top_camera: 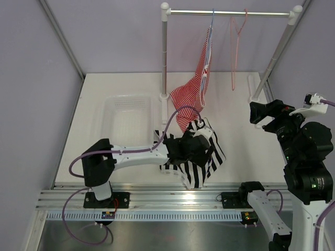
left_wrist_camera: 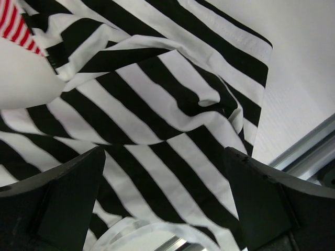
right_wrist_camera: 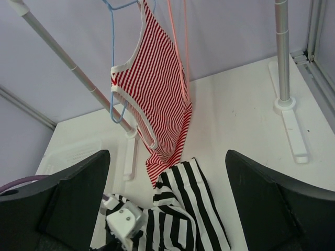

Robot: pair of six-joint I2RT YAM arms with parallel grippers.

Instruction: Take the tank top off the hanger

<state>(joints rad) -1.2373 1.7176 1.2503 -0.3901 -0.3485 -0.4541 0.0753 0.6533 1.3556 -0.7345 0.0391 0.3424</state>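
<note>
top view, l to r: clear bin [top_camera: 107, 112] is sat on the table [top_camera: 241, 151] at far left. l arm is reached out from its base to the right, across the table's near part, and is moving over the tank top [top_camera: 201, 170].

tank top is lying crumpled on the table, center-near, just right of the bin and below the rack. its far edge is overlapped by the hem of the red-striped top [top_camera: 196, 86] (red fabric seen at the top-left corner of the l wrist cam too).

left gripper [left_wrist_camera: 165, 172]: fingers spread wide, black/white fabric filling the space between and below them. nothing is pinched. contact w/ the cloth can't be confirmed from this angle.

red-striped top is hung on the blue hanger [top_camera: 212, 21] from the rail [top_camera: 230, 12], tail draped down to the table.

the hanger [top_camera: 233, 63] (pink wire) is hooked on the same rail just right of the blue one, well apart from the tank top.

right gripper [right_wrist_camera: 167, 157]: held up off the table at far right, aimed at the rack, fingers fully apart, nothing gripped. the rack, both hangers and the tank top are framed btw its fingers in the r wrist cam.
</note>
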